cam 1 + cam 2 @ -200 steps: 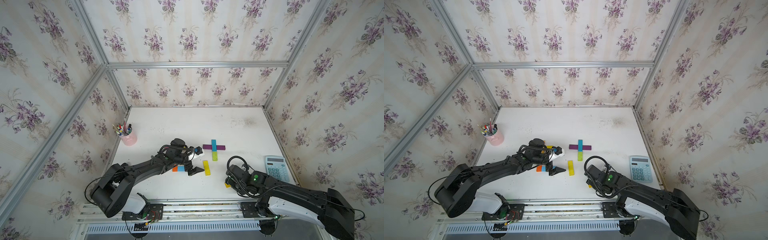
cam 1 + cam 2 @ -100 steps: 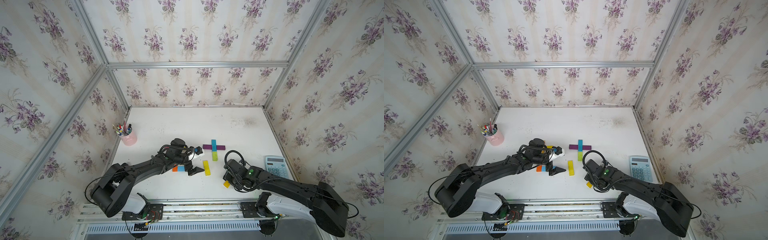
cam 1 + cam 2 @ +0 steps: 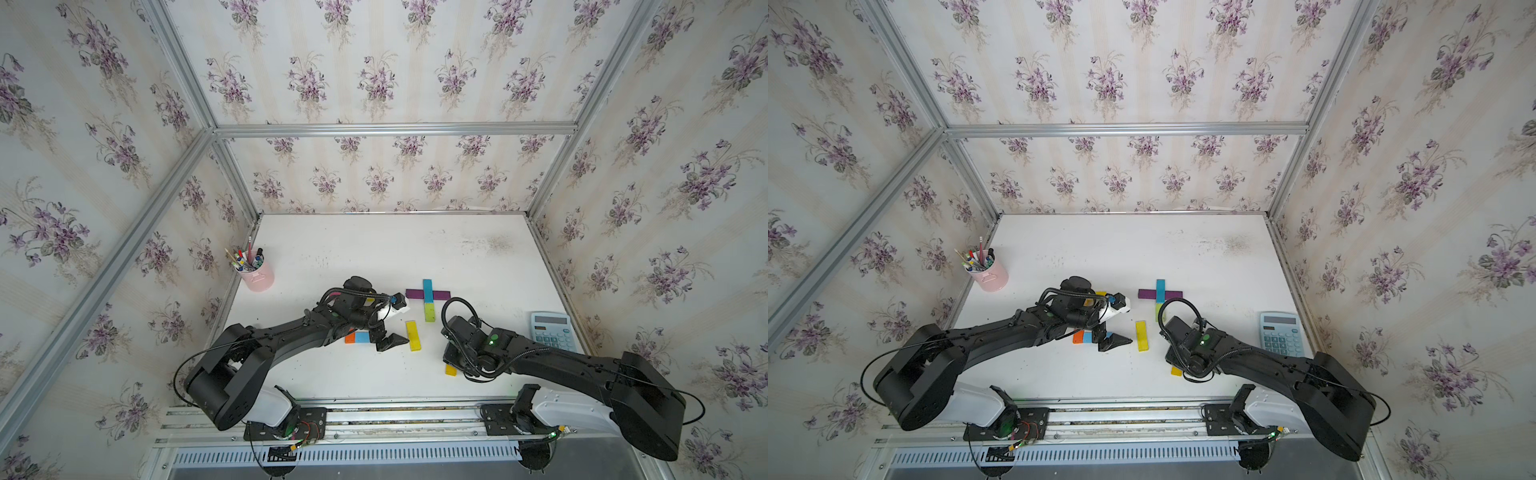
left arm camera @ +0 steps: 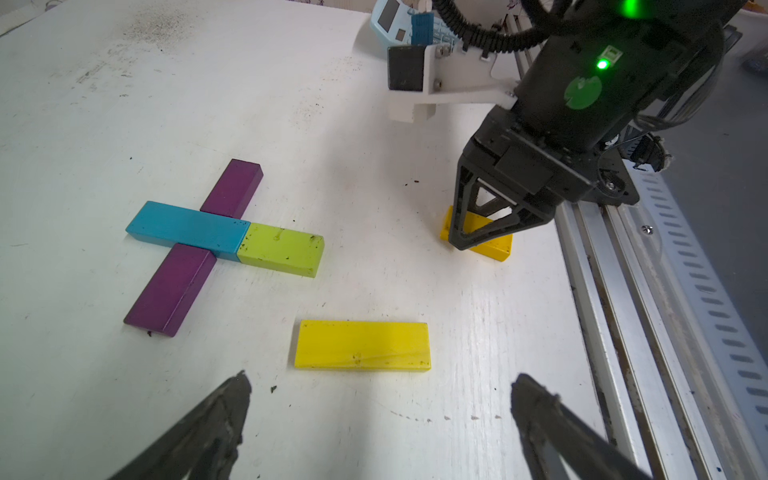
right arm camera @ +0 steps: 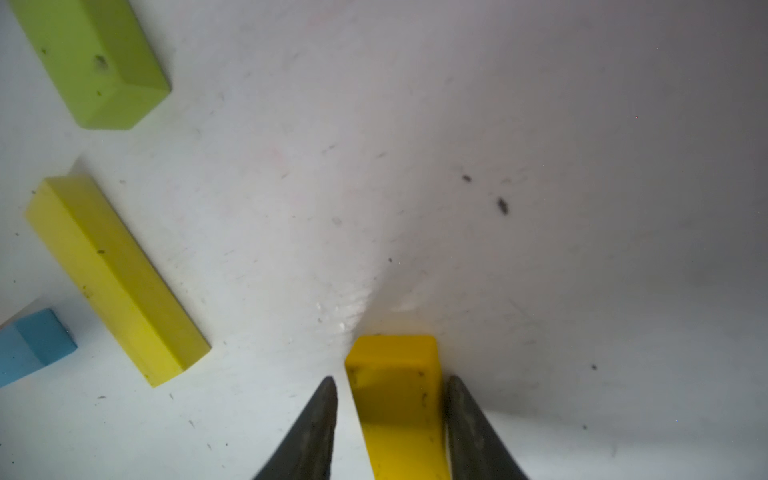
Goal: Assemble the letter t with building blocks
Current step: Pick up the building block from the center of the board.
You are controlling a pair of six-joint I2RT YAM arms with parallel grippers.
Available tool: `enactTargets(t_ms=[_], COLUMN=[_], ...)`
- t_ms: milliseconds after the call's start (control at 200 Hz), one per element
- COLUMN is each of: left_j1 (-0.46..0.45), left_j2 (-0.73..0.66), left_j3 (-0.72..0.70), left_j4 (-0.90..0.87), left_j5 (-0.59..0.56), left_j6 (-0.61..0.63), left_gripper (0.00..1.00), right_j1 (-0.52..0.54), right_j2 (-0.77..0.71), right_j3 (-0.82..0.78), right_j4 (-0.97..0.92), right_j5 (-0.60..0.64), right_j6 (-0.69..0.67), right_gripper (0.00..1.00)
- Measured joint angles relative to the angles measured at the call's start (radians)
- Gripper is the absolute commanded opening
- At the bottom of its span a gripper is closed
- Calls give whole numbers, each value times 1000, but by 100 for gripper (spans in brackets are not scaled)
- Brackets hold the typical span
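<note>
Two right fingers [image 5: 316, 428] now straddle the short yellow block [image 5: 395, 374], narrowing, unclamped: next piece for the letter t [image 4: 187, 228]; left fingers [image 4: 216, 415] gape.

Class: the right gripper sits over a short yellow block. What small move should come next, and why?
Probably close the right gripper on the short yellow block: the jaws straddle it, tips down near the table, with slim gaps showing on either side, so it is not yet gripped and cannot be lifted.
</note>
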Motion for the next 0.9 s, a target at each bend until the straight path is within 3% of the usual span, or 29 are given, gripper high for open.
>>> enactTargets(t_ms=[330,570,899], left_j1=[0,-1,-1], left_j2=[27,41,48], left_j3=[19,26,47], left_j4=[-10,-22,-52], left_j5=[0,-1,-10], left_j6=[4,10,9], left_gripper=[100,100,100], right_j1=[33,34,31], right_j2=[86,105,123], right_j3=[52,56,103], right_j4=[-39,-60,-94], right_j5=[-10,-2,14], right_j6=[-65,-82,-143], right_gripper=[42,25,13])
